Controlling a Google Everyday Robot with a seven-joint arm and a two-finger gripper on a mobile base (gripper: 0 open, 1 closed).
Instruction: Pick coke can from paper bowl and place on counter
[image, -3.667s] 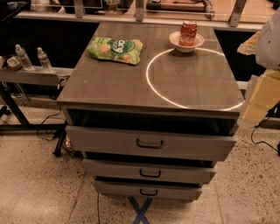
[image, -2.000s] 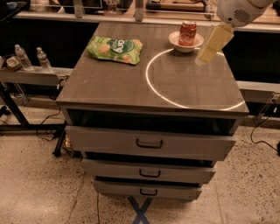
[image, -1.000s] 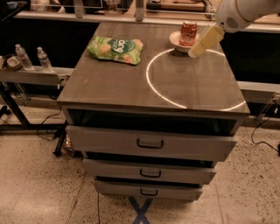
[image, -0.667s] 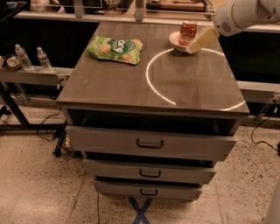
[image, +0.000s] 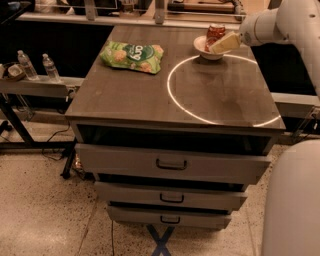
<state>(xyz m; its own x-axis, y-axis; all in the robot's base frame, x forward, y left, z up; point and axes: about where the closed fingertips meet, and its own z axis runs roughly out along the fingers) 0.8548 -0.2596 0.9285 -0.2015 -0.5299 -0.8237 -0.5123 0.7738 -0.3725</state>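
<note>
The coke can (image: 215, 33) stands upright in the paper bowl (image: 202, 49) at the far right of the counter (image: 150, 90). It is red with a silver top. My gripper (image: 218, 46) reaches in from the right on a white arm. Its pale fingers lie low over the bowl's right side, just in front of the can's lower half and partly covering it.
A green snack bag (image: 133, 56) lies at the far left of the counter. A bright ring-shaped light reflection (image: 172, 95) crosses the right half. Grey drawers (image: 172, 164) sit below. Two water bottles (image: 37, 66) stand on a shelf at left.
My arm has swung in from the right edge of the view and come down to the bowl; the gripper is now close to the can. The can and bowl have not moved.
</note>
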